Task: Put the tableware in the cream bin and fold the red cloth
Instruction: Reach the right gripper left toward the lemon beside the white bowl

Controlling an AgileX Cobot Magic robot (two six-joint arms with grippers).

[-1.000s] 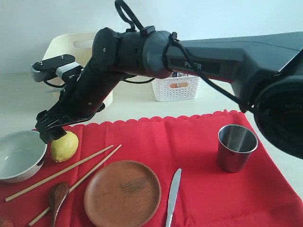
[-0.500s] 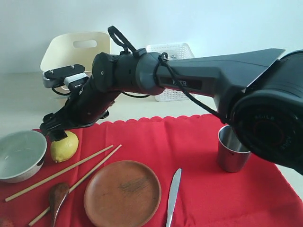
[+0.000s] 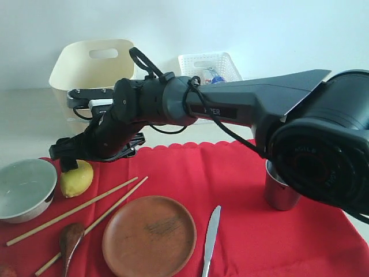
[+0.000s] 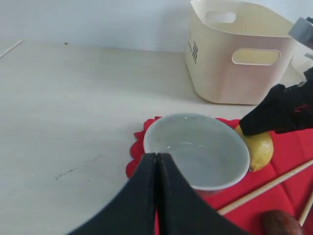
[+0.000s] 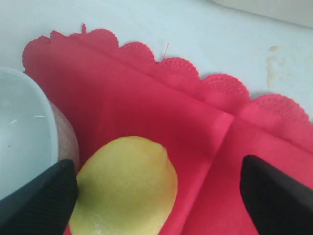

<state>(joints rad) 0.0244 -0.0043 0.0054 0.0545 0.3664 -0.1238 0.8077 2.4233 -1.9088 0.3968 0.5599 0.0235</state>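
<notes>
The right gripper (image 5: 156, 196), fingers apart, hangs over the oval yellow lemon (image 5: 124, 188) at 3 o'clock of the round white bowl (image 3: 23, 187); the left gripper (image 4: 157, 161) has its fingers together.

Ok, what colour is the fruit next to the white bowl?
Yellow; it is a lemon, shown best in the right wrist view.

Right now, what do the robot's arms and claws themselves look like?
The right arm is dark grey and black, tubular, with faint lettering on its side, a looping black cable tied on, and a silver-grey camera block at the wrist. The right claw and left claw have matte black, wedge-shaped fingers. The left arm is out of view.
</notes>
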